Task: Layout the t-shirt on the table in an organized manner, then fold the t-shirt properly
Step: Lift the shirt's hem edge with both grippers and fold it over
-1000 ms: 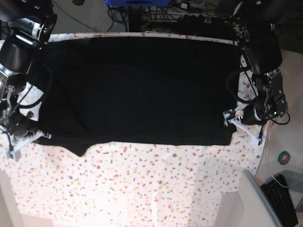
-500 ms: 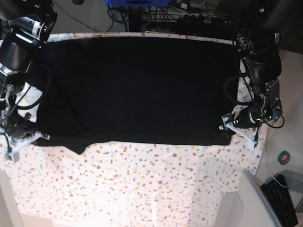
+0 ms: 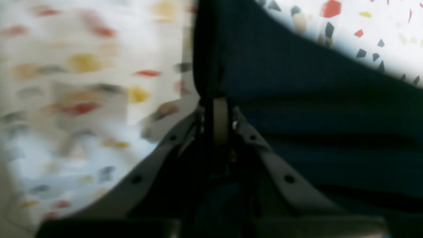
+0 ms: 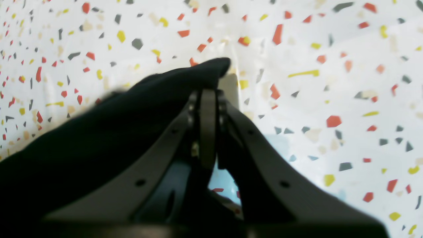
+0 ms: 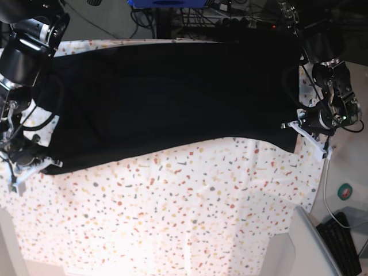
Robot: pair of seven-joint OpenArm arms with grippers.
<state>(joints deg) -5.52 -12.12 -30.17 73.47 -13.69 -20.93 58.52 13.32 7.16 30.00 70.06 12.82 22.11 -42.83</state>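
1. White speckled cloth covered the surface (image 5: 172, 218), with small red, orange, yellow and grey flecks, and its near half lay bare in the base view.
2. Behind the far edge, dark cables (image 5: 218, 17) and a blue object (image 5: 167, 3) were visible on the floor.
3. A black keyboard (image 5: 342, 241) and a round green sticker (image 5: 345, 191) were at the lower right corner of the base view, off the speckled cloth.
4. The t-shirt (image 5: 172, 98) lay spread wide over the far half of the surface, from one arm to the other, and it looked black with no print in view.
5. Its near edge ran on a slant, lower at the base view's left and higher toward the middle.
6. The left gripper (image 5: 310, 135) was at the shirt's corner on the base view's right, and its jaws were closed on the dark fabric, as the left wrist view showed.
7. In that wrist view the cloth rose up from between the jaws and the background was blurred.
8. The right gripper (image 5: 31, 168) was low at the shirt's corner on the base view's left.
9. In the right wrist view its jaws were pressed together on a fold of the black cloth, and the tip of the fold stood just beyond them over the surface.
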